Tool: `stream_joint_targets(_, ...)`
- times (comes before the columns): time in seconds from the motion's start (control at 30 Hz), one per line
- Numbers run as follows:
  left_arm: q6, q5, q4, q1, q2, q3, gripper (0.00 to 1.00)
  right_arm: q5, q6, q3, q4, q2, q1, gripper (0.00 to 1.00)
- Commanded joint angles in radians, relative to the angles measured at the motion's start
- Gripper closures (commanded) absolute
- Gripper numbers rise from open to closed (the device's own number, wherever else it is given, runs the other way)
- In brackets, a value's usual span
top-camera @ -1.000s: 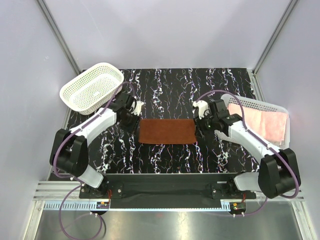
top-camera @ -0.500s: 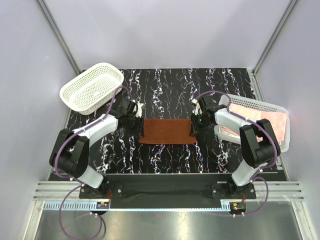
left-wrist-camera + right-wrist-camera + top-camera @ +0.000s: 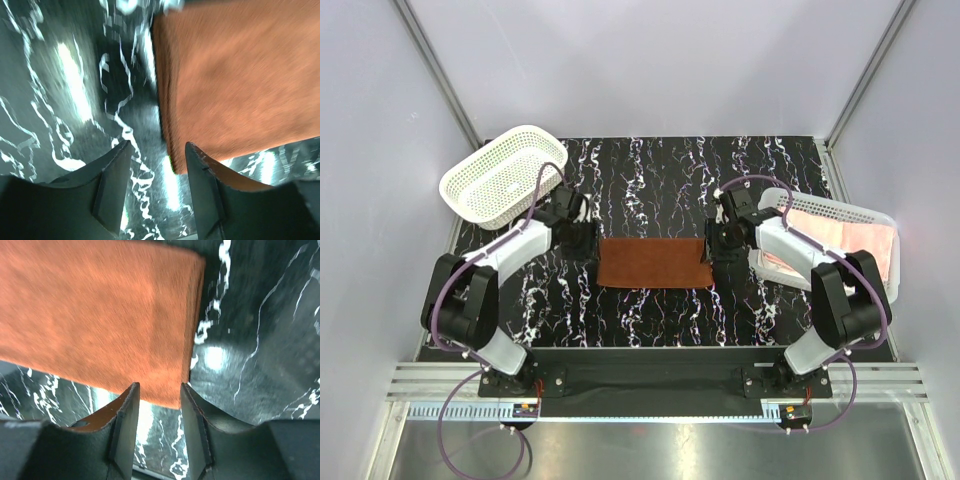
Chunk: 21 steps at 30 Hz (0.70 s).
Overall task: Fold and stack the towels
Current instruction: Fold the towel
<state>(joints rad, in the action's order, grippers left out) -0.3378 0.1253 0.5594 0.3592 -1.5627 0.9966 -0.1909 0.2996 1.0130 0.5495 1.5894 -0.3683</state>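
Evidently both pairs of fingers are spread and hold nothing. The left gripper (image 3: pixel 157 150) sits low over a corner at the towel's (image 3: pixel 653 262) left end, and the right gripper (image 3: pixel 159 390) is over a corner at its right end. Each corner lies just ahead of the gap between the jaws. The towel lies flat mid-table (image 3: pixel 650 180) between the arms. That mirrored stance likely readies a paired pinch for a fold. Pink towels (image 3: pixel 845 240) wait in the bin (image 3: pixel 790 203) at right, and a basket (image 3: pixel 503 177) stands far left.
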Motion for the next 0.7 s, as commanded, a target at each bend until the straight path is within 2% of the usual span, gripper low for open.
stream_joint_targets(0.0,0.026,0.079,-0.056,-0.026,-0.025,0.073,0.48,0.044,0.021,0.062,-0.023,0.015,-0.008,0.55)
stream_joint_targets(0.27,0.019,0.178,-0.142,-0.035,-0.167,0.063,0.46,0.057,0.022,0.125,-0.005,0.052,-0.008,0.54)
stream_joint_targets(0.4,0.003,0.168,-0.144,-0.035,-0.200,0.062,0.49,0.021,0.026,0.139,-0.002,0.070,-0.009,0.56)
stream_joint_targets(0.5,-0.012,0.122,-0.130,-0.035,-0.206,0.050,0.61,0.030,0.045,0.113,-0.022,0.057,-0.009,0.55)
stream_joint_targets(0.53,-0.021,0.110,-0.128,-0.035,-0.201,0.042,0.69,0.031,0.059,0.110,-0.023,0.054,-0.009,0.55)
stream_joint_targets(0.63,-0.026,0.059,-0.121,-0.035,-0.181,0.019,0.84,0.048,0.087,0.108,-0.033,0.043,-0.009,0.54)
stream_joint_targets(0.67,-0.029,0.042,-0.115,-0.037,-0.177,0.016,0.92,0.045,0.093,0.108,-0.037,0.047,-0.008,0.53)
